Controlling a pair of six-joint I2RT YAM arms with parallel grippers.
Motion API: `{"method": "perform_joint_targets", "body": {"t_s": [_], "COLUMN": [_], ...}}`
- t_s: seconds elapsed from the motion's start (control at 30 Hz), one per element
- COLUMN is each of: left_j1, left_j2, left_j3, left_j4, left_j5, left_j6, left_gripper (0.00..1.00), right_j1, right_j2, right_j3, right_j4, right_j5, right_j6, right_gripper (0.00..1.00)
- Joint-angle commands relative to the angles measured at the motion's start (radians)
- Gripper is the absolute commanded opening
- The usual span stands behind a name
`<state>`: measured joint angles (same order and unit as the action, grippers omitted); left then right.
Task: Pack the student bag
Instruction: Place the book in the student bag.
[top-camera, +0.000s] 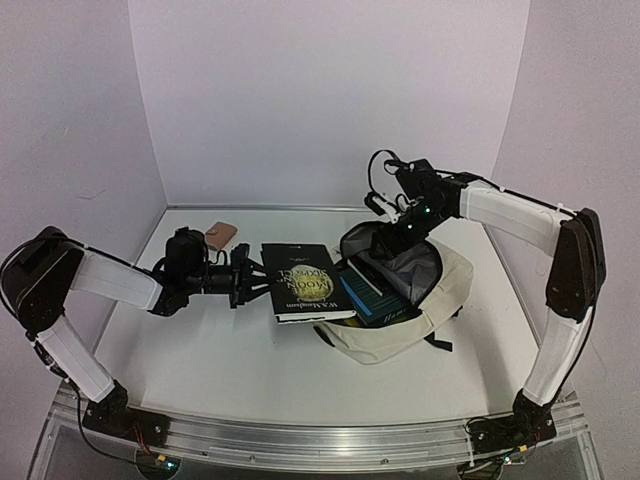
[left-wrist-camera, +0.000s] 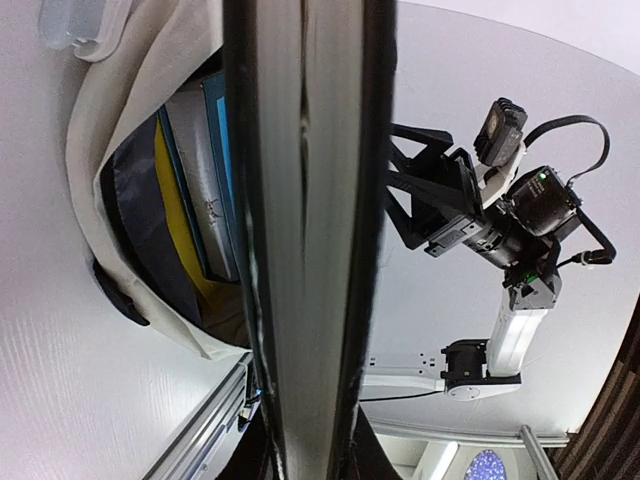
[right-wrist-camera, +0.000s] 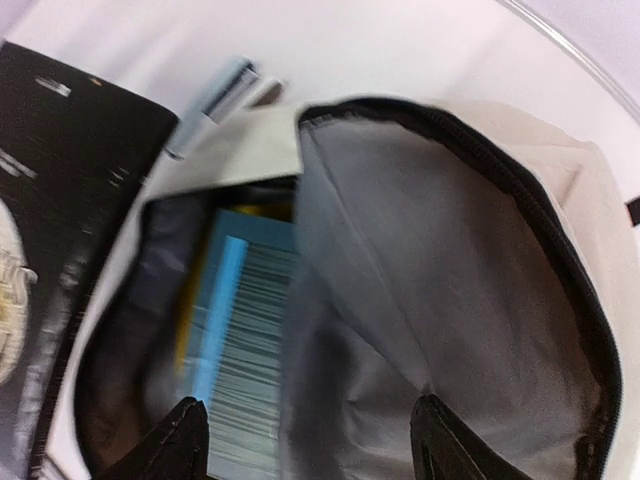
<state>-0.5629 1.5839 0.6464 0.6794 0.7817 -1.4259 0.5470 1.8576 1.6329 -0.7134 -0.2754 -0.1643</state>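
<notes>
The student bag (top-camera: 425, 300), cream with grey lining, lies open at centre right of the table. A blue book (top-camera: 365, 292) and something yellow sit inside it. My left gripper (top-camera: 250, 280) is shut on the left edge of a black book (top-camera: 305, 282), held flat, its right edge at the bag's mouth. In the left wrist view the book's page edge (left-wrist-camera: 305, 240) fills the middle, the bag (left-wrist-camera: 90, 170) to its left. My right gripper (top-camera: 400, 225) hovers open over the bag's far rim. Its wrist view shows the lining (right-wrist-camera: 430, 270), the blue book (right-wrist-camera: 245, 330) and the fingertips (right-wrist-camera: 445, 445) wide apart, gripping nothing.
A small brown pouch (top-camera: 222, 235) lies at the back left of the table, behind my left wrist. A pale bluish tube-like object (right-wrist-camera: 215, 100) lies beside the bag's far edge. White walls enclose the table on three sides.
</notes>
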Motion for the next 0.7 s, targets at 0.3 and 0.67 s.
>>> {"method": "perform_joint_targets", "body": {"t_s": [0.3, 0.67], "left_j1": [-0.148, -0.167], "left_j2": [0.231, 0.322], "left_j3": [0.122, 0.213], "left_j4": [0.434, 0.443], "left_j5": [-0.009, 0.023], "left_j6": [-0.143, -0.139], "left_gripper": [0.0, 0.0], "right_j1": [0.075, 0.11], "right_j2": [0.012, 0.095], "right_j3": [-0.092, -0.055], "right_j4": [-0.002, 0.002], "right_j5": [0.239, 0.397], "right_j6": [-0.133, -0.159], "right_gripper": [0.65, 0.24]}}
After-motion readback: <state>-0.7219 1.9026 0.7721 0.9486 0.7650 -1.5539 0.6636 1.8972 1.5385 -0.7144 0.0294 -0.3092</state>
